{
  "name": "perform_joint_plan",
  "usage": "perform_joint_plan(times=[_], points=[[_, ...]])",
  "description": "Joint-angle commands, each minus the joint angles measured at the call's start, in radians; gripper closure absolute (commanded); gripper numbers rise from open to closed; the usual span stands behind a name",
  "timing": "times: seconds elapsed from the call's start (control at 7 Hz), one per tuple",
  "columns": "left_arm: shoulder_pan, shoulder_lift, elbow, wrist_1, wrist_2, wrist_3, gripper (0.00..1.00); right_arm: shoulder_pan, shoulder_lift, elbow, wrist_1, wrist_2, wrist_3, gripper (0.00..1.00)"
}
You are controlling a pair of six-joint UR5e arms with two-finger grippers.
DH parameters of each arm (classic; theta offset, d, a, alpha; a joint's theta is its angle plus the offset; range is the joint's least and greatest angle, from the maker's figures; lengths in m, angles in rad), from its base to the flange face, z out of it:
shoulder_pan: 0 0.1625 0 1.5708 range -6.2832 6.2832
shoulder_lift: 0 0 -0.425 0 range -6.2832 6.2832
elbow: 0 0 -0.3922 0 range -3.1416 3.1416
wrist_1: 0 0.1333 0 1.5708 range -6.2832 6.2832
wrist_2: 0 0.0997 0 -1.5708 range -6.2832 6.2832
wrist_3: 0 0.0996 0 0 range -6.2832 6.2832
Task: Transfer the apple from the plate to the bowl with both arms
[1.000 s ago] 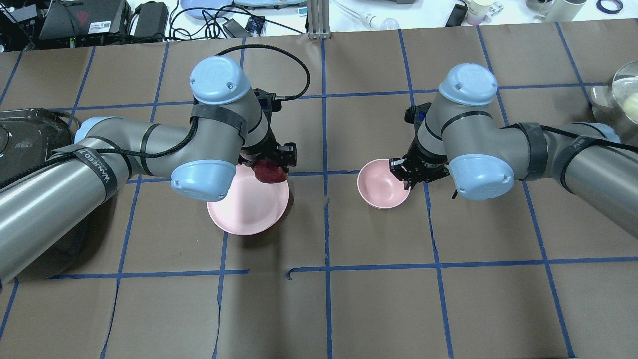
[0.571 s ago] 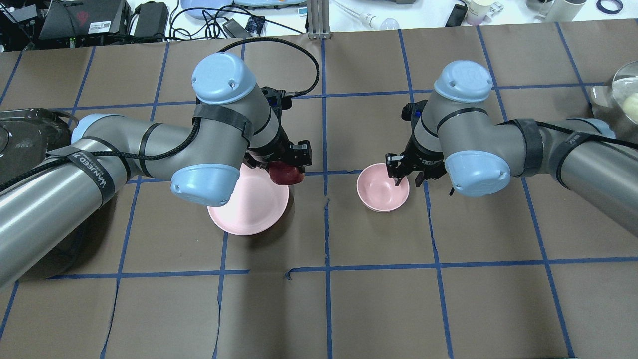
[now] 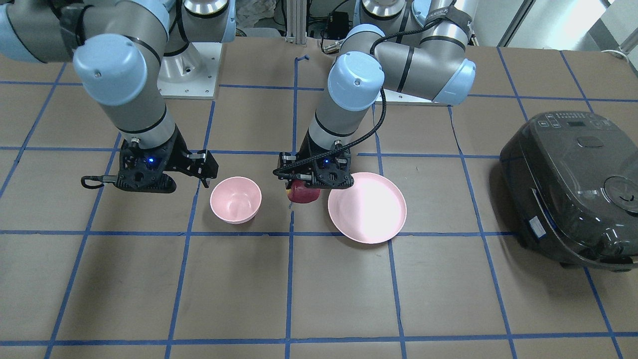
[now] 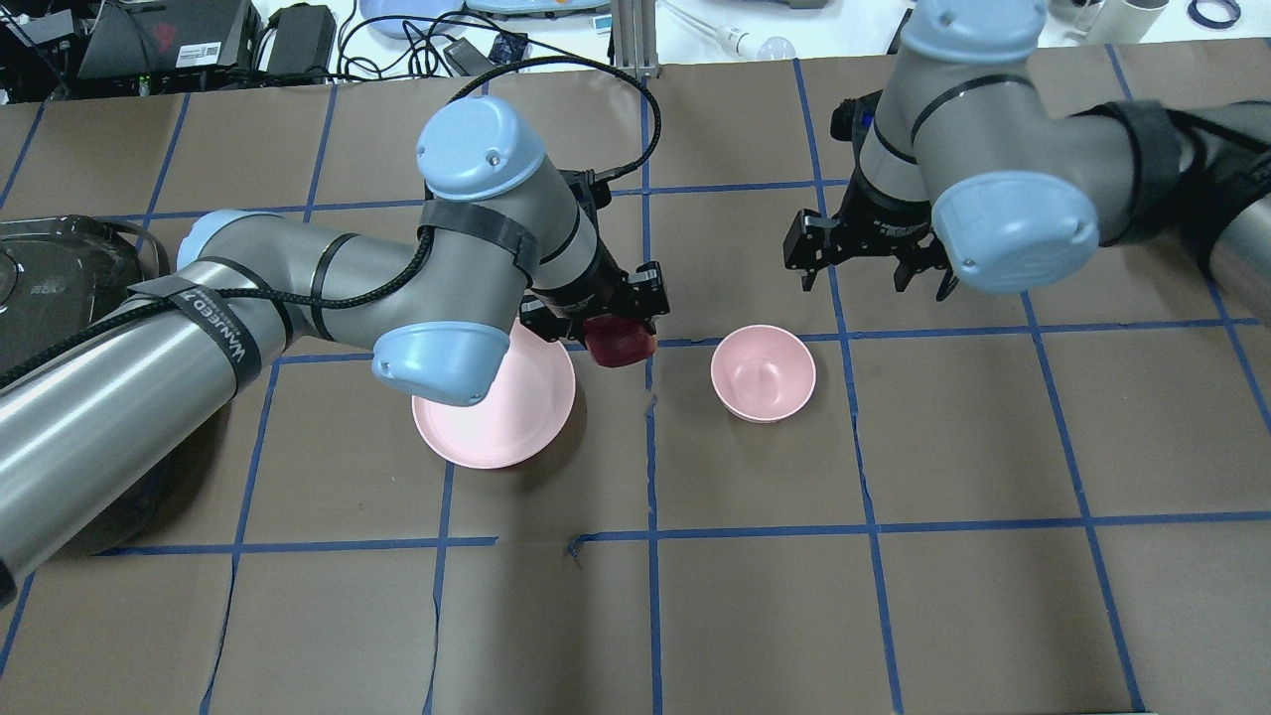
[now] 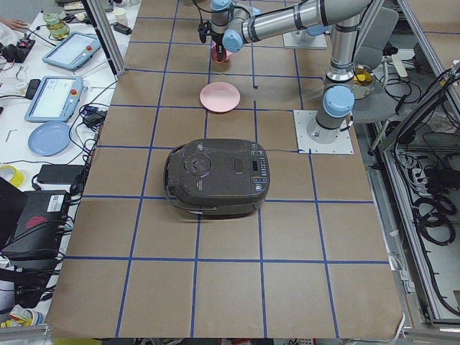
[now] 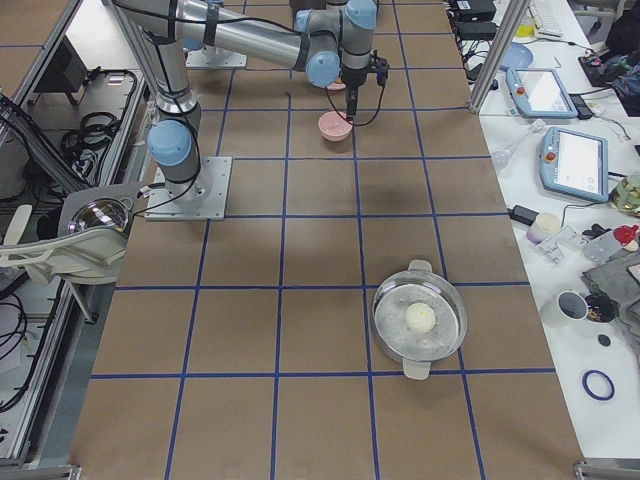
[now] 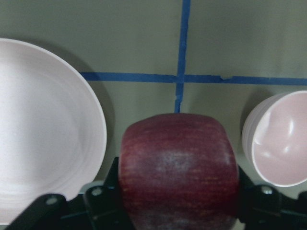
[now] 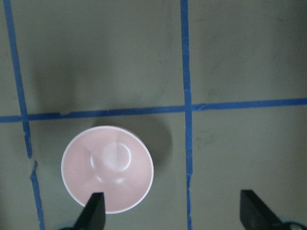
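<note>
Roughly halfway lol: my left gripper [image 4: 608, 328] is clamped on the apple [image 4: 624, 348], off the plate [image 4: 487, 427], short of the bowl [image 4: 763, 372], right gripper [image 8: 173, 208] wide open, empty.

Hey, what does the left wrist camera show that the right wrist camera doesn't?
Only the left wrist view shows the apple, clamped between the left gripper's fingers above the gap between plate and bowl, and the plate, its visible part bare. Only the right wrist view shows the right gripper, its fingers spread with nothing between them. Both show the bowl, with nothing in it, and the blue tape lines on the brown table cover.
</note>
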Motion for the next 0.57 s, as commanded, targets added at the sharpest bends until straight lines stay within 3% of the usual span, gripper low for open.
perform_joint_plan(times=[0.0,0.29,0.43], points=[[-0.062,-0.051,0.054,0.011,-0.03,-0.22,0.71,0.001,-0.02,-0.201,0.236,-0.003,-0.001,0.0],[-0.113,-0.109,0.092,0.088,-0.062,-0.456,0.74,0.0,-0.026,-0.254,0.259,0.0,-0.004,0.0],[-0.142,-0.144,0.103,0.124,-0.061,-0.478,0.74,0.0,-0.031,-0.252,0.266,-0.001,-0.004,0.0]])
